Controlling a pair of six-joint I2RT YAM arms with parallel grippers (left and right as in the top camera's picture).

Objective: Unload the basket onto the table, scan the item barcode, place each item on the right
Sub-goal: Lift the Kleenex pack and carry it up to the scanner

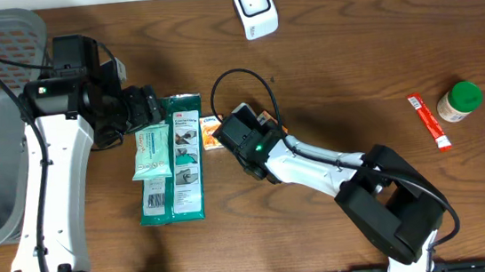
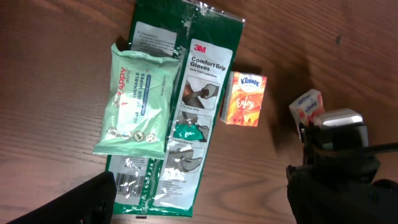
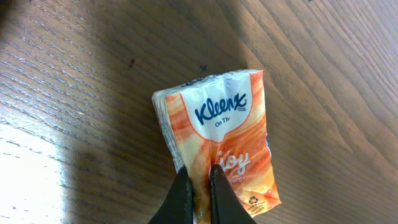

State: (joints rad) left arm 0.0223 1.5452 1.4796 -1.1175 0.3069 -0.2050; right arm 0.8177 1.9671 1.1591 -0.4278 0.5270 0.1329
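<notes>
The right pincer [image 3: 199,175] is clamped shut on the lower edge of a Kleenex tissue pack [image 3: 217,134], near the middle of the counter [image 1: 351,63].
Nearest the robot, a green 3M gloves pack [image 1: 187,159] lies flat at about 8 o'clock of centre, a pale green wipes pack [image 1: 152,162] overlapping its 9 o'clock side. The left pincer [image 1: 152,109] hovers over their far ends, jaws spread wide and empty. The left wrist view shows a second Kleenex pack [image 2: 244,99] lying flat just at 3 o'clock of the gloves, the gripped one tipped up beside it. Out at 3 o'clock sit a red sachet [image 1: 428,121] and a green-lidded jar [image 1: 460,102], close together. Farthest, at 12 o'clock, the white scanner [image 1: 253,7] stands well apart from the pack.
</notes>
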